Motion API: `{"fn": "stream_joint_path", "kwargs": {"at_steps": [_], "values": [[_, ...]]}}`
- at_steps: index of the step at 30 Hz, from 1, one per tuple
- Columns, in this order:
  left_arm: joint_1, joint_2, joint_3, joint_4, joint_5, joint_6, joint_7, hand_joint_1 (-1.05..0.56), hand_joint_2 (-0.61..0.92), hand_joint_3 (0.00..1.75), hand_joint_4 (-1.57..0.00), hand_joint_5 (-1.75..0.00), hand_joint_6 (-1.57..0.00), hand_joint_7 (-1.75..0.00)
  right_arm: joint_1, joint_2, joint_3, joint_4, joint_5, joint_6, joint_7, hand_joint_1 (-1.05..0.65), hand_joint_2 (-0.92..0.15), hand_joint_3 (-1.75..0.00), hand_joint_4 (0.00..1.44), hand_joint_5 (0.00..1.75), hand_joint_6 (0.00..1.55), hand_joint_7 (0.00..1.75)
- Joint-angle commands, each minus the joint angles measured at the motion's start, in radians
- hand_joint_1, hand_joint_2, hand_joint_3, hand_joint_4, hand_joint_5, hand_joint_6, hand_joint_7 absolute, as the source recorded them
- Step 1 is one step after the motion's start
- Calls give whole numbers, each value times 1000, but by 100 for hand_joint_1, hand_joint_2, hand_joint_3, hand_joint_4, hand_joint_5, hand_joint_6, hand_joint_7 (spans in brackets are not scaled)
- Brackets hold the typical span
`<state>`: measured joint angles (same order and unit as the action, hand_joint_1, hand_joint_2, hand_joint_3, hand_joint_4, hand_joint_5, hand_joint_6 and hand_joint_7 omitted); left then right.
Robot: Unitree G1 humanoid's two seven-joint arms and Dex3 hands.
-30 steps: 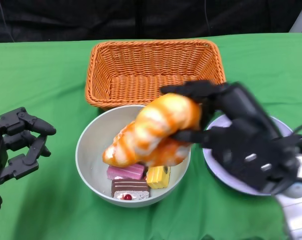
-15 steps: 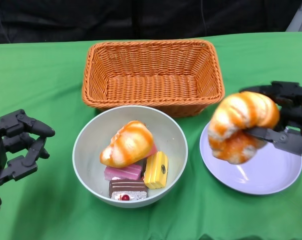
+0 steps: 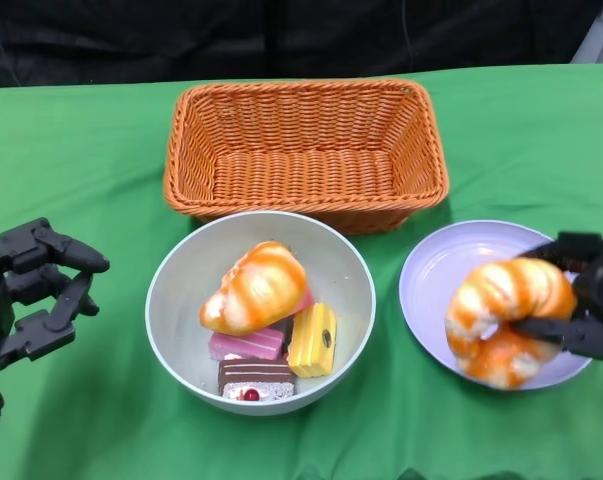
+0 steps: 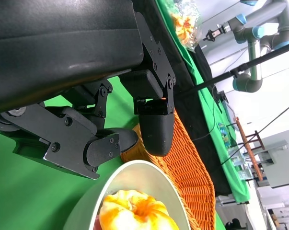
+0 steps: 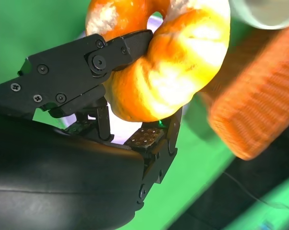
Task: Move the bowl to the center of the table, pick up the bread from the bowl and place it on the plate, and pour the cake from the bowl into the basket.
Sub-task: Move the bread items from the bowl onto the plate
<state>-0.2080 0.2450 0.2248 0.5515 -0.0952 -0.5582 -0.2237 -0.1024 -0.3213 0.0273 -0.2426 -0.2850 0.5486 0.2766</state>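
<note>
A pale grey bowl (image 3: 171,300) stands in front of the orange wicker basket (image 3: 306,150). Inside it lie a glazed bread roll (image 3: 254,290) and several cake pieces (image 3: 311,340). My right hand (image 3: 591,300) grips a second, curled glazed bread (image 3: 506,320) low over the lavender plate (image 3: 451,270); I cannot tell whether it touches the plate. The right wrist view shows fingers (image 5: 86,62) clamped around that bread (image 5: 182,62). My left hand (image 3: 26,295) hovers left of the bowl, fingers closed, holding nothing. The left wrist view shows its fingers (image 4: 154,124) near the bowl rim (image 4: 130,167).
Green cloth (image 3: 81,150) covers the table. The basket is empty and sits behind the bowl, close to its far rim. The plate lies right of the bowl. A dark backdrop runs along the table's far edge.
My right hand carried the curled bread from over the bowl rightward, then down onto the plate area. The bowl, basket and left hand stayed put.
</note>
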Motion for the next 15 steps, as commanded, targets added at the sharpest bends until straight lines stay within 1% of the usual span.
{"fn": "stream_joint_path", "kwargs": {"at_steps": [1, 9, 15], "values": [[-8, 15, 8, 16, -8, -19, 4, -5, 72, 74, -79, -144, -81, -112, -30, -34, 24, 31, -20, 29, 8, -15, -92, -13, 76, 134, 79, 81], [-8, 21, 7, 26, 0, -35, 9, -5, 73, 74, -79, -143, -81, -112, -58, -50, 49, 79, -18, 74, 18, -15, -92, -15, 72, 139, 80, 77], [-8, 23, 8, 25, 0, -29, 10, -4, 73, 74, -81, -143, -82, -112, -65, -52, 66, 112, -28, 67, -3, -14, -92, -16, 70, 141, 78, 76]]}}
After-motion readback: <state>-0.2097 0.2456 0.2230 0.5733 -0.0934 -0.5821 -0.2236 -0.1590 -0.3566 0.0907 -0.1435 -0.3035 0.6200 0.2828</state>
